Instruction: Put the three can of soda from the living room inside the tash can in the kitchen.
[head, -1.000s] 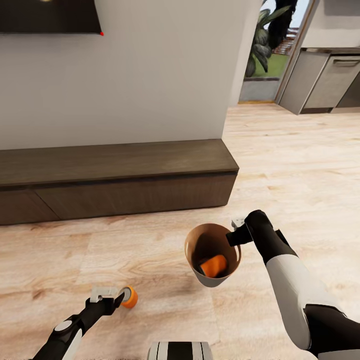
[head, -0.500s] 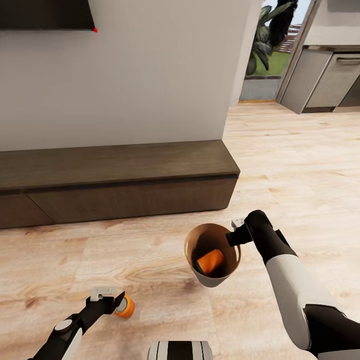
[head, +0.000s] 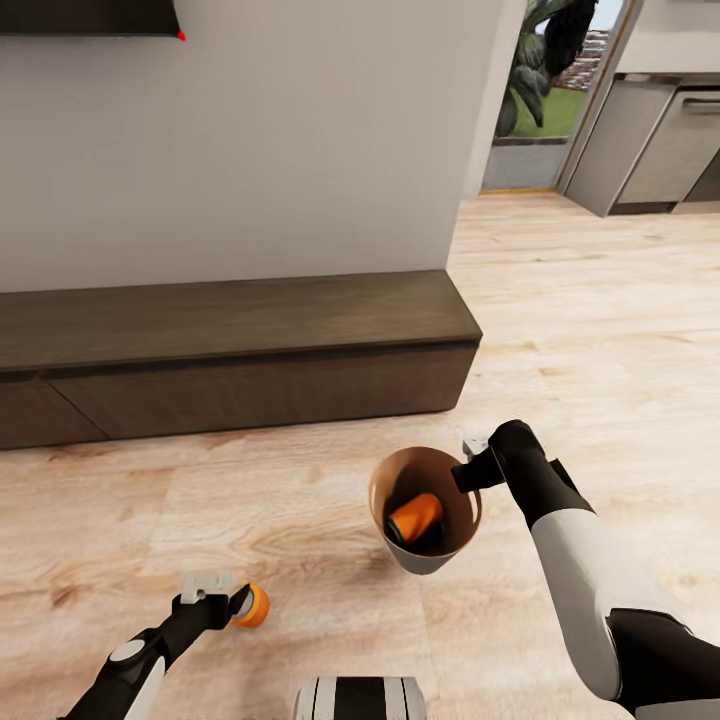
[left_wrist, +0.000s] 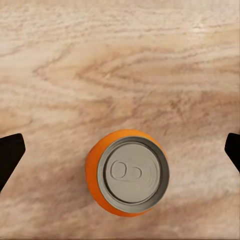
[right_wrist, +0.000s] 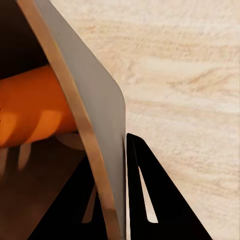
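Note:
The tash can (head: 400, 545), a tapered bin that is brown inside, hangs tilted above the wood floor. My right gripper (head: 468, 468) is shut on its rim, its fingers (right_wrist: 145, 195) pinching the thin bin wall (right_wrist: 95, 130). One orange can of soda (head: 415, 515) lies on its side inside the bin, seen close as an orange can (right_wrist: 35, 112). Another can of soda (head: 251, 605) stands upright on the floor. My left gripper (head: 232, 598) is open just over it, and the grey-topped can (left_wrist: 127, 172) sits between the wide-spread fingertips (left_wrist: 10, 155).
A long low dark-wood bench (head: 240, 330) runs along the white wall ahead, under a black screen (head: 90, 15). Open wood floor leads right toward grey kitchen cabinets (head: 660, 150) and a doorway with a plant (head: 545, 60). My base (head: 360, 700) shows at the bottom.
The whole view has shifted, so the camera moved. The can inside the bin has rolled a little. The floor can now sits slightly closer under my left gripper.

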